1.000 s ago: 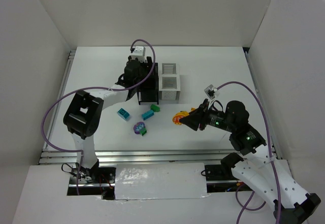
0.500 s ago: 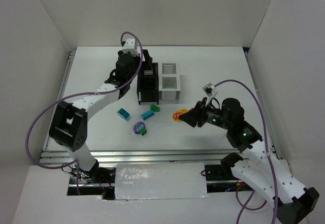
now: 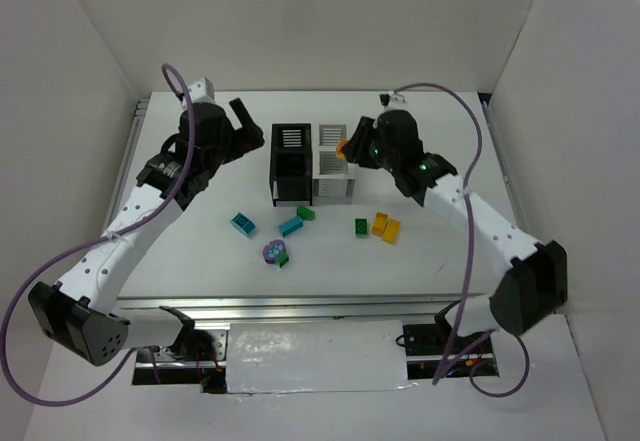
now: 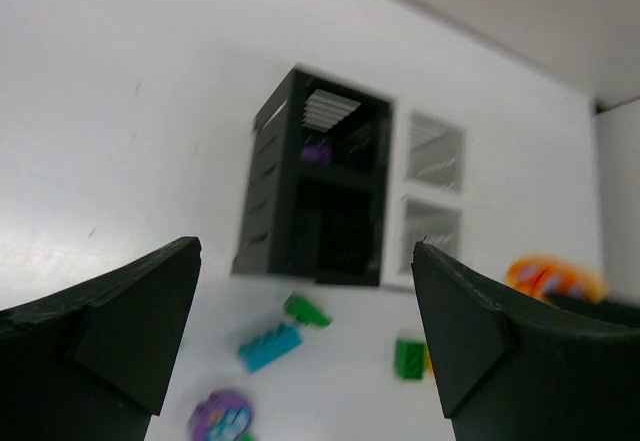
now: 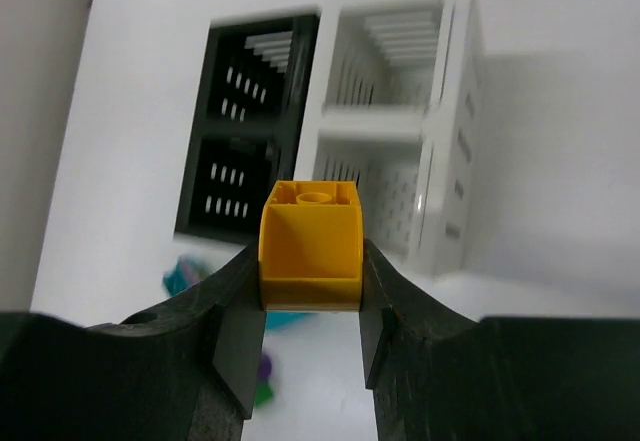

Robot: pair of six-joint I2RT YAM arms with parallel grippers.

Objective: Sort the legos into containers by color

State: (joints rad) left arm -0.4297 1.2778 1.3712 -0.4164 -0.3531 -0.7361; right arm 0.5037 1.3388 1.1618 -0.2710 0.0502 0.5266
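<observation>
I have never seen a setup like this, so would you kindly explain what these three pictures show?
These are two robot arms bolted at the near edge of a table, sorting toy bricks by colour. The wide picture looks down from above; the other two come from a camera on each wrist, so the dark shapes at the bottom are that arm's own fingers. On the table stand two black boxes and two white boxes. Before them lie loose pieces, among them a teal brick, a green brick, a yellow brick and a purple piece. The right gripper pinches a yellow-orange brick near the white boxes; the left gripper is open and empty.
</observation>
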